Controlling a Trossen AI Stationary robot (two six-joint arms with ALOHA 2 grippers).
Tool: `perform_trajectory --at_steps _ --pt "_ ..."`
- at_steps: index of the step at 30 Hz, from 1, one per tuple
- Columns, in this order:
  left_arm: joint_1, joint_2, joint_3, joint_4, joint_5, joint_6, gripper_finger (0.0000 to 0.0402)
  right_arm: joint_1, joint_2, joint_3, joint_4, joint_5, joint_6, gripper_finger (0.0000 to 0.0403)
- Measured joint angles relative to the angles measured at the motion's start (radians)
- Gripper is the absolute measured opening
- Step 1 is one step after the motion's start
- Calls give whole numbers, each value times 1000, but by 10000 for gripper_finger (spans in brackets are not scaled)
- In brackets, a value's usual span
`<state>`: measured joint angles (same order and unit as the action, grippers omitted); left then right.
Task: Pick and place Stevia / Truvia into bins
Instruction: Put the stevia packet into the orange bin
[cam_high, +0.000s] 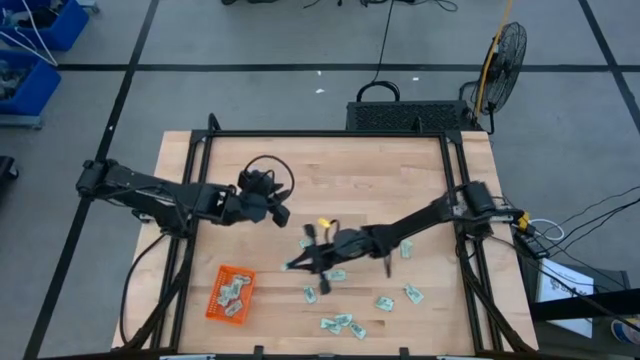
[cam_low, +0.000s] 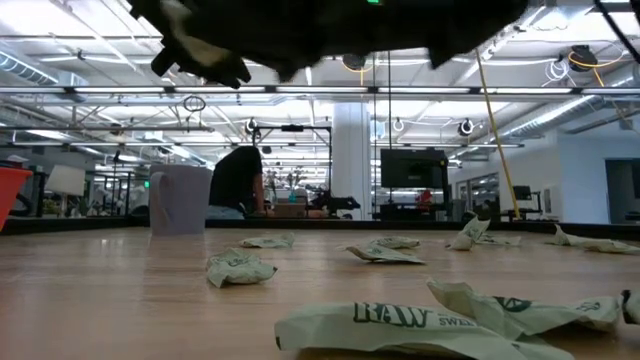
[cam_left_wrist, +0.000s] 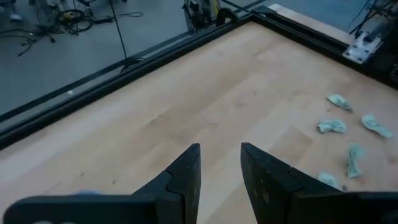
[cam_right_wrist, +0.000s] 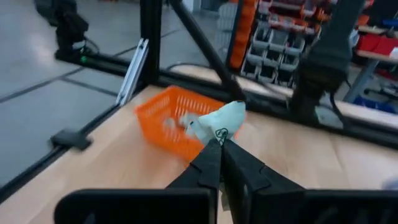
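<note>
Several pale green and white Stevia packets (cam_high: 340, 322) lie loose on the near right half of the wooden table, and more show up close in the low view (cam_low: 400, 325). The orange mesh bin (cam_high: 230, 293) stands near the front left with a few packets inside. My right gripper (cam_high: 293, 266) hovers to the right of the bin, shut on one packet (cam_right_wrist: 219, 121), with the bin (cam_right_wrist: 171, 118) just beyond it. My left gripper (cam_left_wrist: 221, 168) hangs open over bare wood at the table's middle left (cam_high: 275, 212), with nothing between its fingers. My right gripper pinches one edge of the packet (cam_right_wrist: 216, 138) between its two fingertips. The fingers lie about level and point toward the table's left edge. The crumpled packet sticks out past the fingertips, lifted clear of the table.
A pale cup (cam_low: 180, 200) stands on the table toward the far side in the low view. Black frame rails (cam_high: 330, 135) run along the table's far edge and down both sides. Bare wood lies across the table's far half.
</note>
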<state>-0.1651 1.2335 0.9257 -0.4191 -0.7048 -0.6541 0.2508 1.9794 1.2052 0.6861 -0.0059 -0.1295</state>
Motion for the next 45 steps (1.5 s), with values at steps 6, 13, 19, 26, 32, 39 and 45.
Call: perform_trajectory --at_steps 6,13,19,26,32,39,45 --pt "21 -39 -1 10 32 106 117 -4 169 188 77 -2 -14 6" --pt "21 -184 0 20 18 149 117 -5 311 316 193 -52 12 6" --pt "21 -274 0 85 10 156 117 -28 437 461 216 -52 50 6" --pt "21 -287 0 125 25 208 117 -54 543 586 186 -113 126 11" --pt "21 -283 0 123 26 215 117 -39 557 601 117 -178 103 48" --pt "21 -283 0 124 26 208 117 -32 557 601 102 -87 47 120" --pt "20 -283 0 123 56 211 117 -33 553 600 94 -48 34 152"
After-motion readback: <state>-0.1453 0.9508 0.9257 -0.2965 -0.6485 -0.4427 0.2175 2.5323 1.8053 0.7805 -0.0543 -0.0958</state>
